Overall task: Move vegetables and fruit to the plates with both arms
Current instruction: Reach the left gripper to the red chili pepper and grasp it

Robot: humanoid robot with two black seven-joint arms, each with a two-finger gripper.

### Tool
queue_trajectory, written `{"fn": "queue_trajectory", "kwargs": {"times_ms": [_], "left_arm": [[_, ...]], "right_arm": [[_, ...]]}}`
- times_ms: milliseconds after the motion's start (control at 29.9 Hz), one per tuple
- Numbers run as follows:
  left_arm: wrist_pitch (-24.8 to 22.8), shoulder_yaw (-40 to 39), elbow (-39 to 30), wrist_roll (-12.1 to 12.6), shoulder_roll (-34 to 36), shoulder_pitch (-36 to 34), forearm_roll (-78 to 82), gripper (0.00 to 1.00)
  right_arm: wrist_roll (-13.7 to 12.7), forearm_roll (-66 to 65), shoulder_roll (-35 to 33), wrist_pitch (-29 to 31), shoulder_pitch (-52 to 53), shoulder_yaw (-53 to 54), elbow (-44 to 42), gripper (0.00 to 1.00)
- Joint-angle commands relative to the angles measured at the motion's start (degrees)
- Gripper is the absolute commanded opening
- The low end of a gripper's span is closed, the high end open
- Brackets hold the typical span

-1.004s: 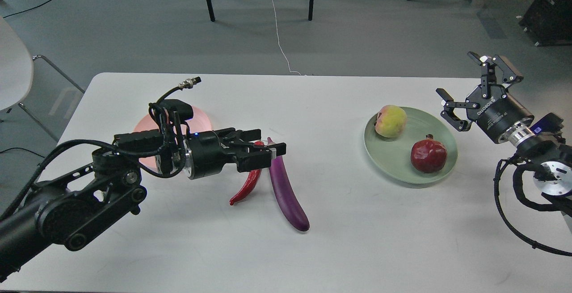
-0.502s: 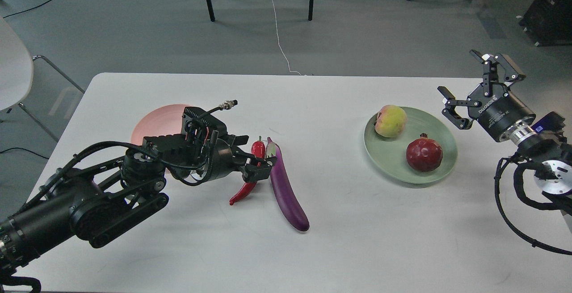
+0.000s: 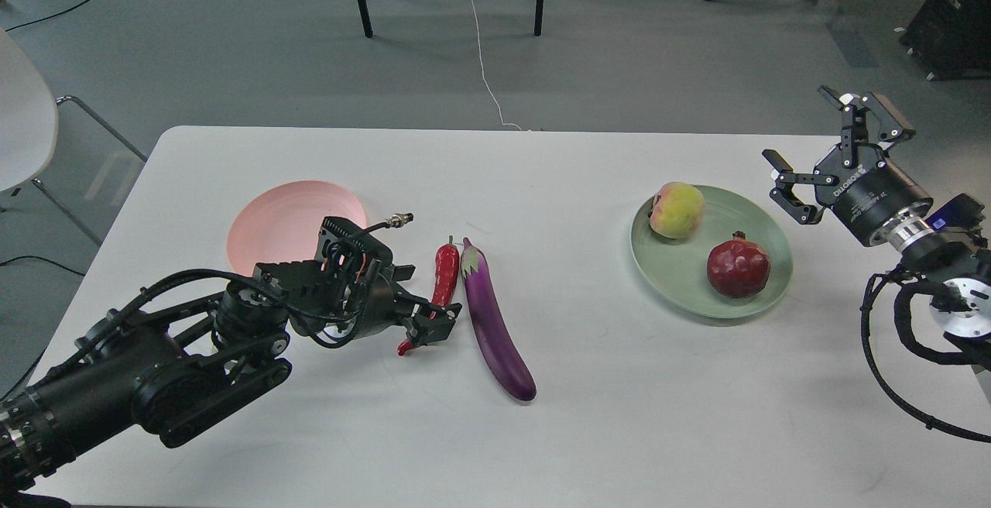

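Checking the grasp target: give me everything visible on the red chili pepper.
The red chili pepper is slim, glossy and slightly curved, with a short green stem at its far end. It lies flat on the white table, running from far to near, tip toward the robot. The eggplant lies just beside it on the right; whether they touch is unclear. The pink plate is to its left, apart. The left gripper covers its lower part, so its jaw state and any contact cannot be judged.

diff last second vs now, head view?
Left gripper dropped and pulled back toward the robot, now at the chili pepper's lower end; grasp unclear. Pink plate is now mostly uncovered. Pomegranate shifted slightly. Right gripper open, drifted slightly right. Eggplant, peach, green plate unchanged.
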Motion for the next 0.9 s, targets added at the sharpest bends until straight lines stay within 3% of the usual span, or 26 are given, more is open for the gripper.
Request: {"fn": "queue_trajectory", "kwargs": {"times_ms": [0, 100, 335, 435, 669, 870], "left_arm": [[0.00, -0.04, 0.25, 0.09, -0.06, 0.31, 0.29, 0.94], [-0.09, -0.04, 0.25, 0.09, 0.11, 0.04, 0.38, 0.87], [-1.40, -0.04, 0.34, 0.01, 0.03, 0.22, 0.56, 0.52], [-1.58, -0.04, 0.34, 0.01, 0.03, 0.13, 0.56, 0.41], [-1.58, -0.04, 0.34, 0.45, 0.12, -0.31, 0.82, 0.23], [-1.32, -0.56, 0.07, 0.45, 0.55, -1.89, 0.30, 0.21]], "right_arm": [[0.00, 0.00, -0.05, 0.00, -0.09, 0.17, -0.02, 0.99], [0.00, 0.00, 0.04, 0.00, -0.09, 0.17, -0.02, 0.99], [0.00, 0.00, -0.05, 0.00, 0.00, 0.52, 0.07, 0.99], [0.00, 0.00, 0.04, 0.00, -0.09, 0.87, 0.15, 0.99], [0.00, 0.00, 0.04, 0.00, -0.18, 0.87, -0.02, 0.99], [0.00, 0.00, 0.04, 0.00, -0.18, 0.96, -0.02, 0.99]]}}
